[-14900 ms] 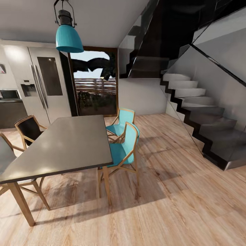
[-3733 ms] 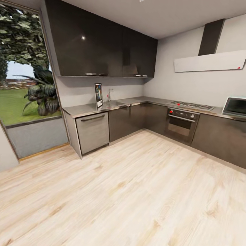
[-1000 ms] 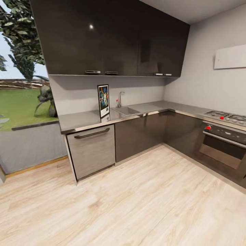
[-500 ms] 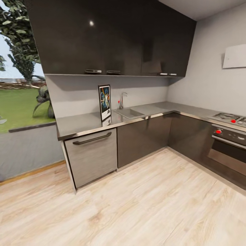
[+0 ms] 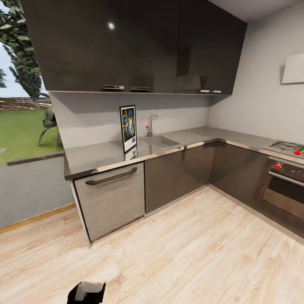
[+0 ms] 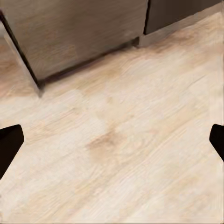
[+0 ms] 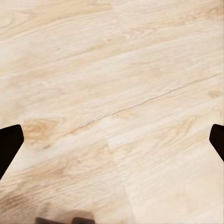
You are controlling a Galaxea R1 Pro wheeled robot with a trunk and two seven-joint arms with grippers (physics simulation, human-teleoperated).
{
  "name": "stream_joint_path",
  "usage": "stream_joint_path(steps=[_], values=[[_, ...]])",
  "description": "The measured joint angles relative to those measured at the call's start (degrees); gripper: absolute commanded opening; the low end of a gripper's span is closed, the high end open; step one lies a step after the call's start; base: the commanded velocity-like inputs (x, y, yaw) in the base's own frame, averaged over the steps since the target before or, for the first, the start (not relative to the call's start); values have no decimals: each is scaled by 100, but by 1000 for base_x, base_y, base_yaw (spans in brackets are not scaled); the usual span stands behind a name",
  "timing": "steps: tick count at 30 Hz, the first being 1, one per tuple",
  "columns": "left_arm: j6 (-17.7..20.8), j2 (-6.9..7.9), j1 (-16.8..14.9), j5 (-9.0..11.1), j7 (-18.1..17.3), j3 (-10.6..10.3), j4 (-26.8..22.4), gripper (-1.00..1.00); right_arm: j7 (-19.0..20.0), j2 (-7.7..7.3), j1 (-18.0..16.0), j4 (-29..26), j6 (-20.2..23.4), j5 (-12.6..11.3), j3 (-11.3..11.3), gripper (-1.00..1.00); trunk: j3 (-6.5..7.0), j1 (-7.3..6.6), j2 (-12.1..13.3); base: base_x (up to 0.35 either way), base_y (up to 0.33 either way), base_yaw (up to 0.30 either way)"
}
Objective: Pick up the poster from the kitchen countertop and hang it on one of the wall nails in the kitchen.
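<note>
The poster [image 5: 128,128] stands upright on the kitchen countertop [image 5: 95,155], clear of the grey back wall just left of the built-in sink [image 5: 159,142] and chrome tap [image 5: 150,123]. I make out no nail on the light-grey walls. A dark piece of my left arm [image 5: 86,293] pokes in at the head view's lower edge, far from the counter. In the wrist views my left gripper [image 6: 112,144] and right gripper [image 7: 112,142] hang open over the pale wood floor, with nothing between their black fingertips [image 6: 9,148] [image 7: 9,144].
A steel-fronted dishwasher [image 5: 110,198] sits under the poster, beside dark base cabinets [image 5: 177,175]. Glossy dark wall cupboards [image 5: 126,46] hang above. An oven [image 5: 287,190] and hob [image 5: 288,147] stand on the right run. A large window [image 5: 21,118] is at left. Wood floor [image 5: 190,253] lies between.
The camera has come closer to the counter, so the poster and sink look larger. A piece of my left arm has entered the lower edge of the head view.
</note>
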Motion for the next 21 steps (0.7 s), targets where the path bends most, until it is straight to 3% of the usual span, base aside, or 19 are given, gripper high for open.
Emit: stream_joint_path(steps=[1, 2, 3, 5, 9, 14, 15, 19, 21], values=[[218, -8, 1, 3, -2, -122, -780, 100, -1, -1, -1, 1, 0, 0, -1, 100, 0, 0, -1, 0, 0, 0], [1128, -76, 3, 15, -4, -325, -1827, 100, -2, -3, 0, 2, -1, 0, -6, 100, -1, 0, 0, 0, 0, 0], [1430, -240, 2, 17, 3, -381, -2572, 100, -3, -26, 0, 2, -1, 2, -11, 100, 0, -1, -1, 0, 0, 0], [1584, -369, -18, 14, 16, -400, -2659, 100, -3, -47, 0, 2, -1, 2, -12, 100, -1, 0, 0, 0, 0, 0], [1688, -460, -198, 9, 34, -410, -2774, 100, -3, -62, 0, 2, -1, 2, -13, 100, 0, 0, 0, 0, 0, 0], [1767, -535, -1081, 3, 36, -410, -2825, 100, -3, -69, 0, 2, -1, 2, -14, 100, 1, 0, 0, 0, 0, 0], [1894, -545, -1492, -4, 35, -404, -2829, 100, -3, -70, 0, 2, -1, 2, -12, 100, 1, 0, 0, 0, 0, 0], [3077, -541, -2546, -15, 62, -379, -2801, 100, -3, -73, 0, 2, -1, 2, -9, 100, 2, 0, 1, 0, 0, 0], [3330, -534, -2916, -19, 66, -372, -2760, 100, -3, -77, 0, -1, -1, 2, -14, 100, 1, 0, 0, 0, 0, 0]])
